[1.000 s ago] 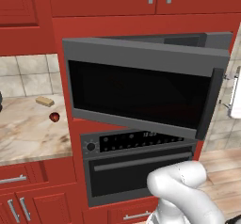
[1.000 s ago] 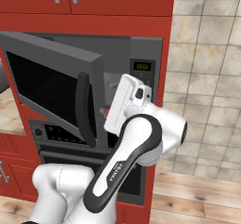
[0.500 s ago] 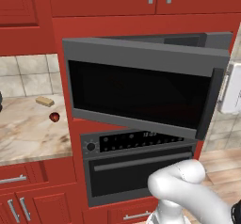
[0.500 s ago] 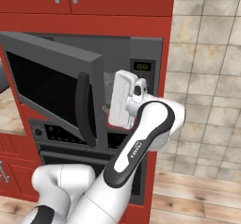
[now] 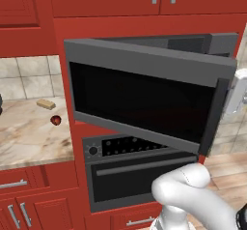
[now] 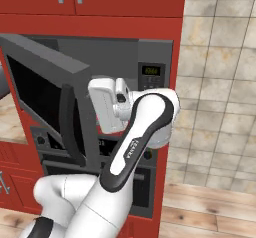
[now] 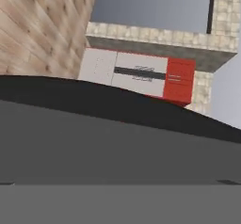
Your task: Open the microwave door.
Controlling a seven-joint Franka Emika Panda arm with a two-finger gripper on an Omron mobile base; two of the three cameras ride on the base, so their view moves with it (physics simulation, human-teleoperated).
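The microwave is built into red cabinetry, and its keypad panel with a green display sits right of the cavity. The microwave door stands partly open, swung out on its left hinge. Its black bar handle runs down the free edge. My gripper is just behind that free edge, on the door's inner side, and it also appears at the door's right end. In the hand view the door's dark surface is very close, and the fingertips sit far apart at the bottom corners with nothing between them.
A black oven with knobs sits directly below the microwave. To the left, a marble counter carries a small brown block and a red round item. A tiled wall and wooden floor lie to the right.
My hand has swung from in front of the keypad panel toward the door's free edge and now sits right behind it. The door has swung slightly further open.
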